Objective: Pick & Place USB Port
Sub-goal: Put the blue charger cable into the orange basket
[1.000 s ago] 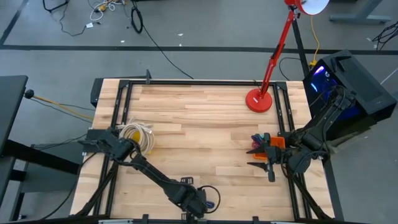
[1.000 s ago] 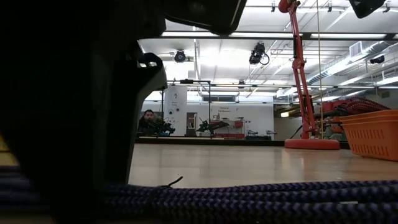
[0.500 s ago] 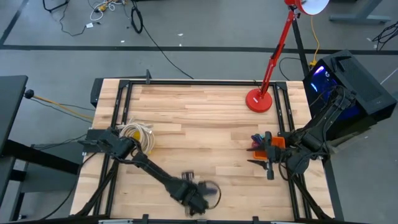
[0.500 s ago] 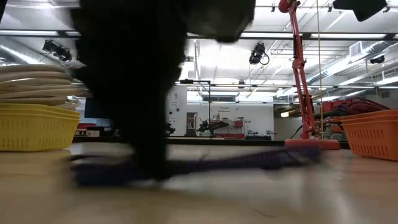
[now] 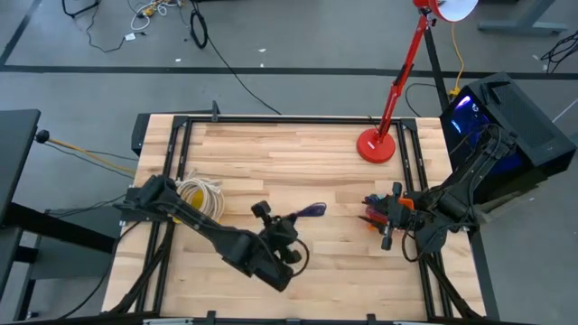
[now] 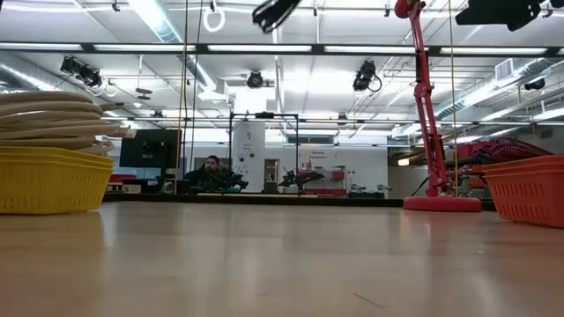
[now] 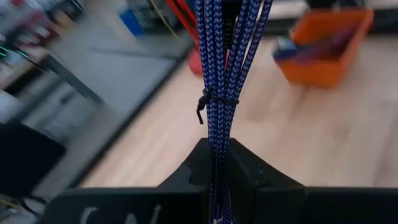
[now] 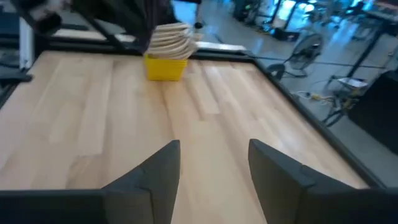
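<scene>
- Plainly, the left pincer (image 7: 214,180) is clamped on the blue braided USB cable (image 7: 217,74), held above the surface's (image 5: 307,162) middle.
- It looks light, limp and tie-bound; gripping the bundle near its tie should stop loops spilling.
- Near the right edge, the right pincer (image 8: 211,168) stands open, empty.

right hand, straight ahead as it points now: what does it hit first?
Probably nothing close: the right hand is open over bare table. The yellow basket sits far off, slightly to one side; depth is unclear.
</scene>
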### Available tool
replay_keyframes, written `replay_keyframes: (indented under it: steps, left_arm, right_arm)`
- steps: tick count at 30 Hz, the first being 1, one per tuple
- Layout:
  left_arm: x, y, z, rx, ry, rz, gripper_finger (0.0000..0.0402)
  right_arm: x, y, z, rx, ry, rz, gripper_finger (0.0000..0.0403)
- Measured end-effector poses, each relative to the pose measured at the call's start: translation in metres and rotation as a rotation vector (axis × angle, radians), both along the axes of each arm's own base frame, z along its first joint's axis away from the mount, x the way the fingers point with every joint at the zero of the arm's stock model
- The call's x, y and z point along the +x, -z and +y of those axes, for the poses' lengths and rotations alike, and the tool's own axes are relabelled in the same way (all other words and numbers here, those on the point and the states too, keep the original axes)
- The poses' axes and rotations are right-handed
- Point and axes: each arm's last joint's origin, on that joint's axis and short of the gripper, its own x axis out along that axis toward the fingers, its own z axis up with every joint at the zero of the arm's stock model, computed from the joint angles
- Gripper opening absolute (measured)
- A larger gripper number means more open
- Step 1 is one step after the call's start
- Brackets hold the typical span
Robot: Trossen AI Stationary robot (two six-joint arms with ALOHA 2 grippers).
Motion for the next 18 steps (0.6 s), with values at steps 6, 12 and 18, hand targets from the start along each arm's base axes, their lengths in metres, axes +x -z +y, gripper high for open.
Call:
replay_keyframes:
  steps: [6, 12, 18]
  left_arm:
    - [0.008, -0.014, 0.009, 0.086, -0.051, -0.108, 0.0027]
    - [0.035, -0.014, 0.020, 0.095, -0.010, -0.105, 0.0027]
    - [0.058, -0.030, 0.029, 0.084, 0.150, -0.141, 0.0027]
  right_arm:
    - [0.005, -0.013, 0.004, -0.023, 0.027, -0.104, 0.0190]
    - [0.016, -0.033, 0.006, -0.044, -0.064, -0.195, 0.0190]
    - [0.022, -0.040, 0.002, -0.038, -0.092, -0.235, 0.0190]
